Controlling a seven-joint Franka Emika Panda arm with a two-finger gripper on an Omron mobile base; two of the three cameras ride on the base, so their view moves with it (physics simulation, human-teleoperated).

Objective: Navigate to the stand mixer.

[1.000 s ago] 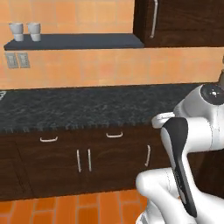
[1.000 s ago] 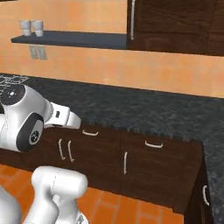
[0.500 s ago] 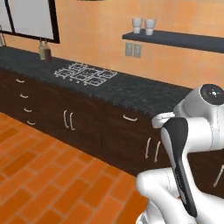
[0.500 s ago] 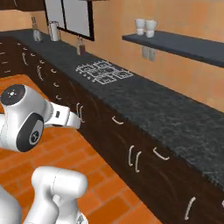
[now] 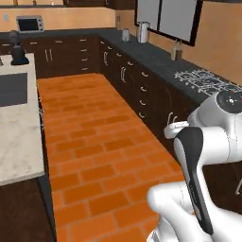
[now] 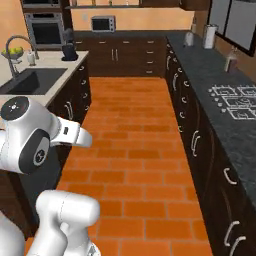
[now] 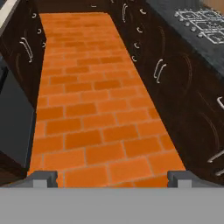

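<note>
Stand mixer (image 6: 69,49) on far island (image 6: 47,62)

Both base views were aimed down the brick floor (image 5: 99,142) aisle from behind the arm, sharing the right counter (image 6: 220,75) and stove (image 5: 203,78). Hand view was pitched low over the same floor.

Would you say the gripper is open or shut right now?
Open: in the hand view the gripper has its two dark fingertips far apart, with bare brick floor between them.

The stand mixer (image 6: 69,48) is sitting on the light island counter (image 6: 50,62), at eleven o'clock.
</note>
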